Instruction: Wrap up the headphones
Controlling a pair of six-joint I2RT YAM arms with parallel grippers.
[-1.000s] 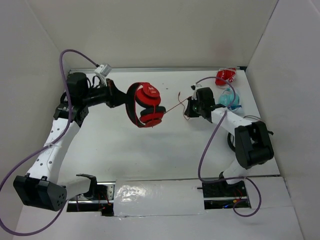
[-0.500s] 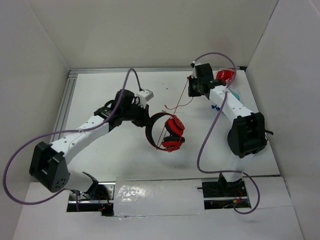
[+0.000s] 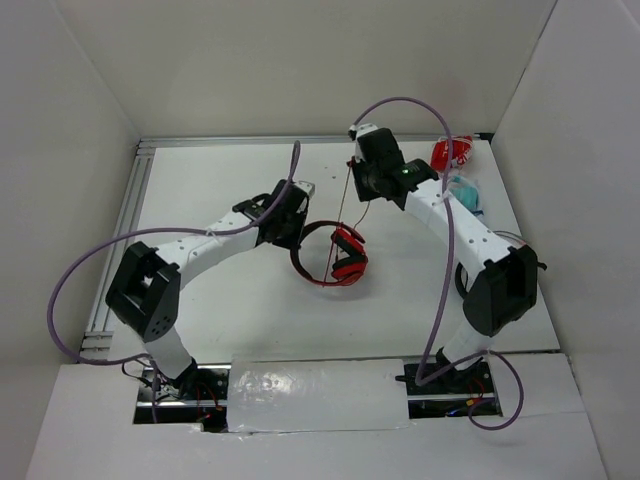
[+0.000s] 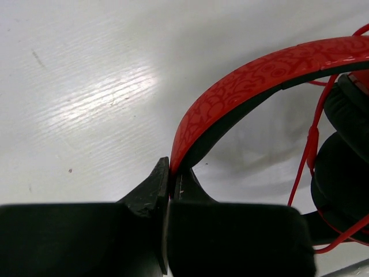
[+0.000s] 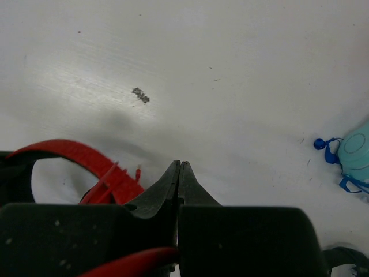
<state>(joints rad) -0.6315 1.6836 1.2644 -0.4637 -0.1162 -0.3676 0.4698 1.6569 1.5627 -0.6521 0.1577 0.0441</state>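
The red headphones [image 3: 336,256] hang at the table's middle. My left gripper [image 3: 296,232] is shut on the red headband [image 4: 259,75], which has a black lining; its jaws pinch the band near its middle. The black ear pads [image 4: 346,173] and thin red cable [image 4: 308,150] show to the right. My right gripper [image 3: 358,186] is just behind the headphones, jaws closed [image 5: 179,167], with the red cable [image 5: 132,259] running into them at the base. The cable [image 3: 343,205] runs taut down to the ear cups. The headband [image 5: 75,153] shows at the lower left of the right wrist view.
A small red packet [image 3: 452,152] and a teal packet [image 3: 466,192] lie at the back right; the teal one also shows in the right wrist view [image 5: 357,151]. White walls enclose the table on three sides. A metal rail [image 3: 125,240] runs along the left edge.
My left gripper has carried the headphones from the back left to the middle. My right gripper has risen, keeping the cable taut above the headphones.
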